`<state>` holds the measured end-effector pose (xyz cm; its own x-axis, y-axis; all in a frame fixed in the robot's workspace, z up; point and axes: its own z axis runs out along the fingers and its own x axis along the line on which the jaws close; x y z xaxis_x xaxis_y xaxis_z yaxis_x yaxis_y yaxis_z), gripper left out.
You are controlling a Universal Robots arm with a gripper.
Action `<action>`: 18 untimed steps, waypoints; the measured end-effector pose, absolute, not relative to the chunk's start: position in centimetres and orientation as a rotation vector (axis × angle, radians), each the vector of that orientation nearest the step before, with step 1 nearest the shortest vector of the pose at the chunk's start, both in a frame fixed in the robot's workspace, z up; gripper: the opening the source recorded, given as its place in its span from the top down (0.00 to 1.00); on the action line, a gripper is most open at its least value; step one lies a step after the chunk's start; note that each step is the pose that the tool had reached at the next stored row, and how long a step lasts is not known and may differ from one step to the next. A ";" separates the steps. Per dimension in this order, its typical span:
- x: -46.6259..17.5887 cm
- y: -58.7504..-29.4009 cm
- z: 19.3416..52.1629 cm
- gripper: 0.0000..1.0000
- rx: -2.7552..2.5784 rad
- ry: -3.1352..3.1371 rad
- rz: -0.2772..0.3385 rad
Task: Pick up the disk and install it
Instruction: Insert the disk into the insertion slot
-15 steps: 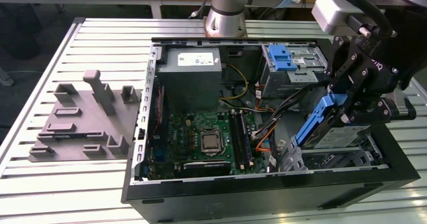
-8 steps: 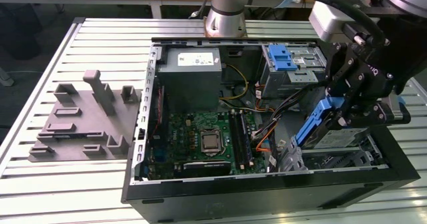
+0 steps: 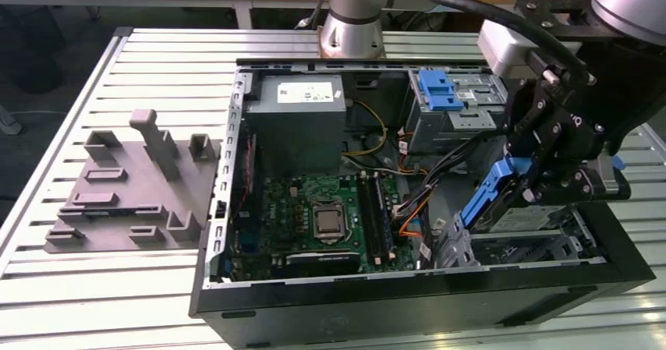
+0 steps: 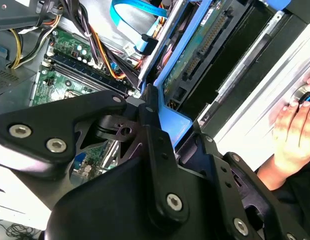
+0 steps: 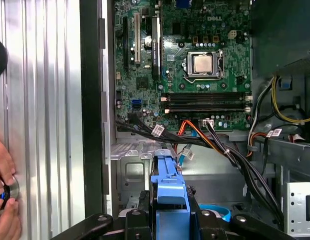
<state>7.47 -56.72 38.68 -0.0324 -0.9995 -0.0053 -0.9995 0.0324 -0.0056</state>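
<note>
Slat table (image 3: 125, 303), PC case (image 3: 416, 307), fingers (image 3: 543, 180) grip disk (image 3: 487, 198)

Silver-grey arm (image 3: 348, 15) with black cables (image 3: 458, 3); black end effector (image 3: 531, 186) studded with silver screws (image 4: 174, 201), seemingly a whitish block (image 3: 508, 50) at its wrist.

The claw (image 4: 170, 121) clamps the disk (image 4: 197, 47) by its blue rail, one black finger (image 4: 149, 107) flat against the rail's side; the disk stands on edge, tilted, with its green circuit board exposed; beside it lies the motherboard (image 4: 65, 62), crossed by orange and black cables (image 4: 97, 42); a blue ribbon cable (image 4: 137, 11) curves near the disk's far end; a person's hand (image 4: 290, 127) rests on the silver slatted table (image 4: 294, 55), outside the black case wall (image 4: 244, 55).
</note>
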 end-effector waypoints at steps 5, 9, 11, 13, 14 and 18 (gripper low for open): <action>7.5 -56.7 38.1 0.64 -2.180 2.252 0.000; 7.5 -56.7 37.7 0.64 -2.180 2.251 0.000; 7.5 -56.7 37.4 0.64 -2.180 2.251 0.000; 7.5 -56.7 37.2 0.64 -2.180 2.251 0.000; 7.5 -56.7 37.0 0.64 -2.180 2.251 0.000; 7.5 -56.7 36.6 0.64 -2.180 2.251 0.000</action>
